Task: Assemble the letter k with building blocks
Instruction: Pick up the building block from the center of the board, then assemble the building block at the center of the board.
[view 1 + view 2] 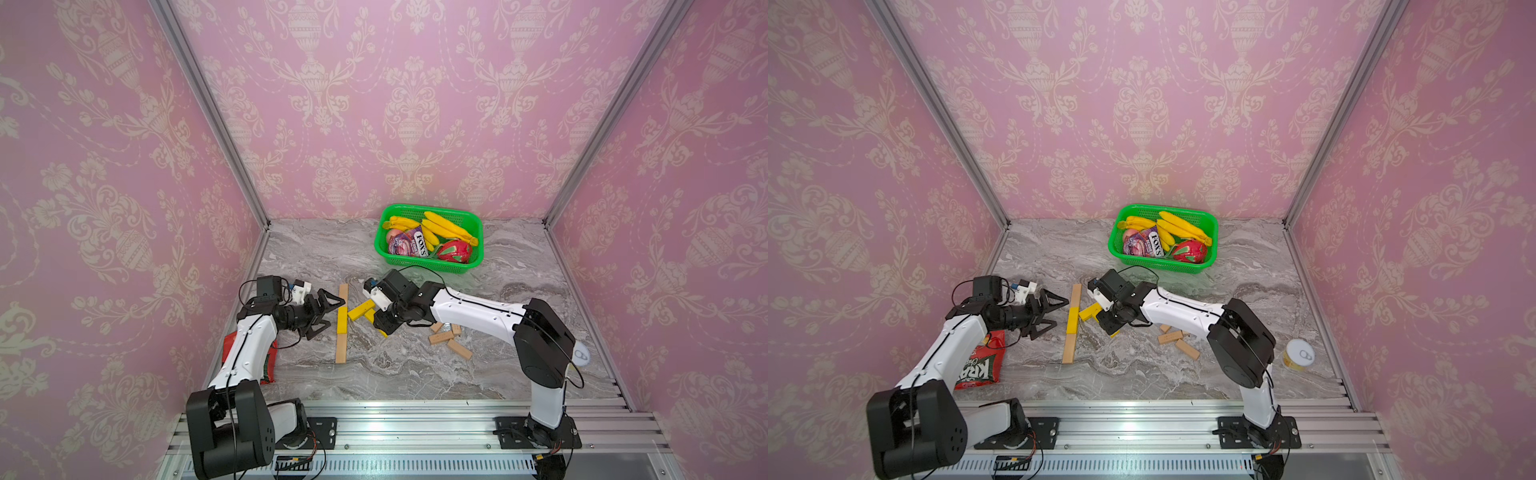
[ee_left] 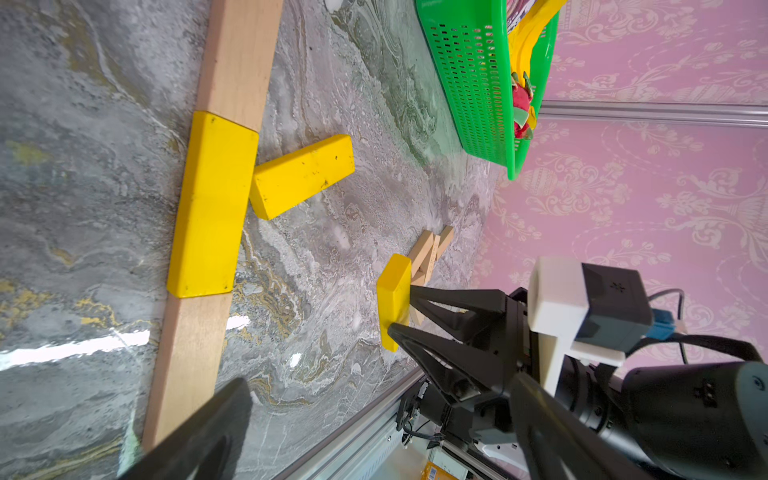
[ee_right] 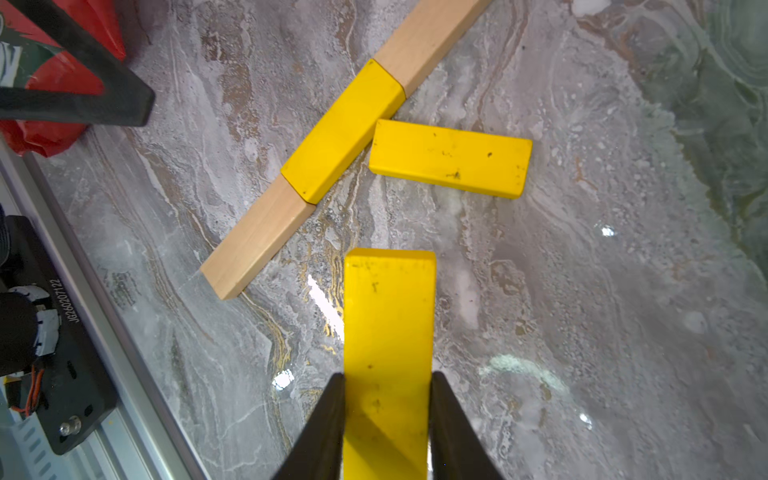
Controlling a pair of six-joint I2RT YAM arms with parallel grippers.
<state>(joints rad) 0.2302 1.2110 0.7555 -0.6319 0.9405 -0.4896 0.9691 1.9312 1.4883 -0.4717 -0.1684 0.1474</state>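
Note:
The letter k stands partly laid: a straight stem of a wood bar (image 1: 343,294), a yellow bar (image 1: 342,320) and a wood bar (image 1: 341,349). A slanted yellow block (image 1: 360,310) touches the stem's yellow bar. My right gripper (image 3: 386,378) is shut on another yellow block (image 3: 390,316), held just above the table right of the stem, below the slanted block. My left gripper (image 1: 335,312) is open and empty, left of the stem; both fingers show in the left wrist view. Several loose tan building blocks (image 1: 446,338) lie under the right arm.
A green basket (image 1: 428,266) with bananas, a candy bag and a red fruit stands at the back. A red snack bag (image 1: 980,365) lies under the left arm. A can (image 1: 1298,355) stands at the right front. An aluminium rail (image 1: 415,419) runs along the front.

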